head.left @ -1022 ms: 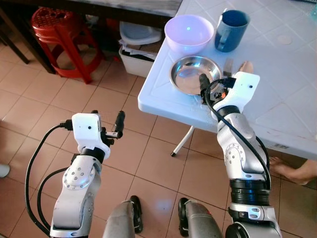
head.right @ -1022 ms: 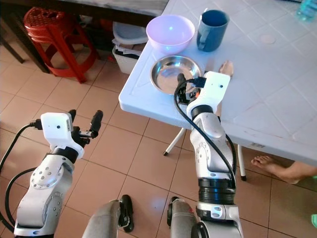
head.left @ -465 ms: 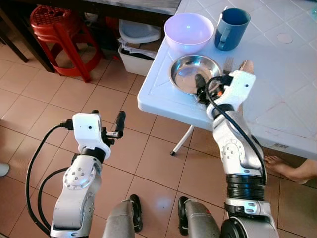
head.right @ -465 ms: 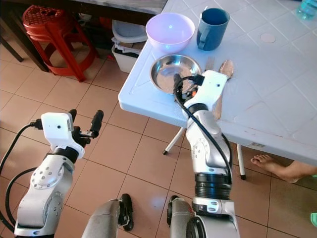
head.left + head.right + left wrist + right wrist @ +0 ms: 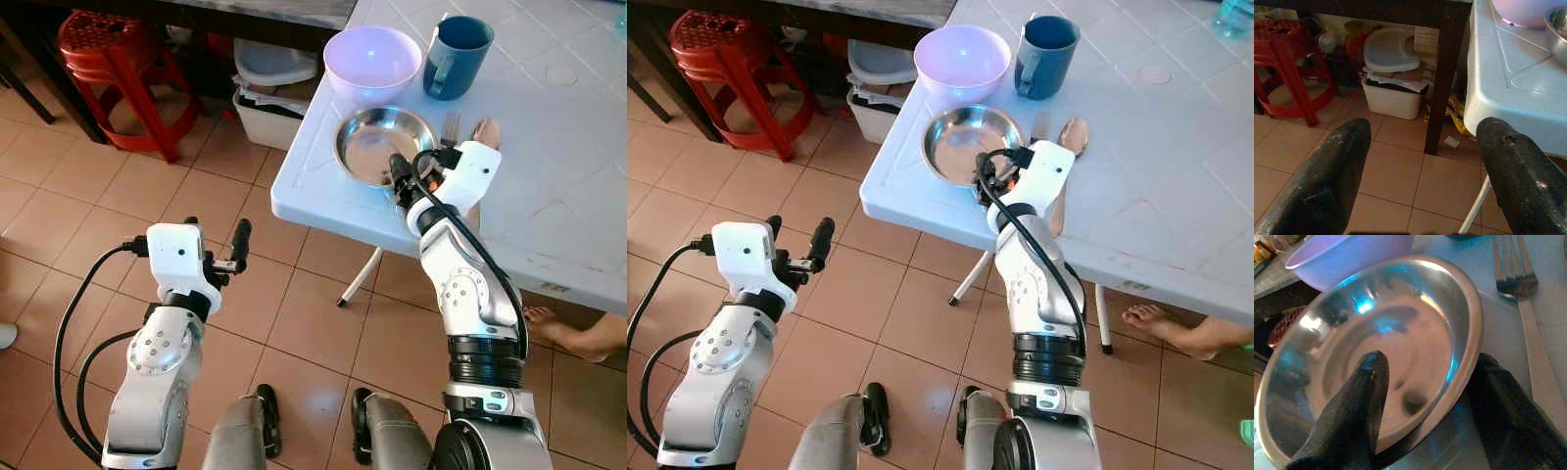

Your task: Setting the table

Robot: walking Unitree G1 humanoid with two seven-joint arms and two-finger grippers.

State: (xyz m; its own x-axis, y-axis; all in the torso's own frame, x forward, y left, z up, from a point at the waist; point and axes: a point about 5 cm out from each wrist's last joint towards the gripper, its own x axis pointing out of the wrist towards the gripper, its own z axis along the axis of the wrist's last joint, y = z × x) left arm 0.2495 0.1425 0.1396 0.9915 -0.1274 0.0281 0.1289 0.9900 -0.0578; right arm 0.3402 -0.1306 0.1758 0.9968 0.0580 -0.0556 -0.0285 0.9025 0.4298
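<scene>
Lowered a little since a second ago, the right gripper [image 5: 1422, 396] now straddles the near rim of the steel plate [image 5: 377, 145], one finger inside, one outside, not yet closed. Left gripper [image 5: 1425, 166] hangs wide over the floor. Beyond the plate sit a purple bowl [image 5: 372, 61] and blue mug [image 5: 454, 57], to its right a fork; a grasp looks imminent.

A home dining corner, tiled and lived-in.

Terracotta floor tiles [image 5: 59, 206] run under a white plastic worktop [image 5: 549, 186] at the upper right of the frame, laid with a steel dish [image 5: 377, 142], a lilac bowl [image 5: 372, 61], a blue mug [image 5: 456, 57] and a fork [image 5: 450, 127]. At the upper left stands a red plastic stool [image 5: 113, 59]; beside it, under a dark table, sits a white storage tub [image 5: 269, 108] with its lid. A person's bare foot [image 5: 578, 333] rests on the tiles at the lower right.
</scene>
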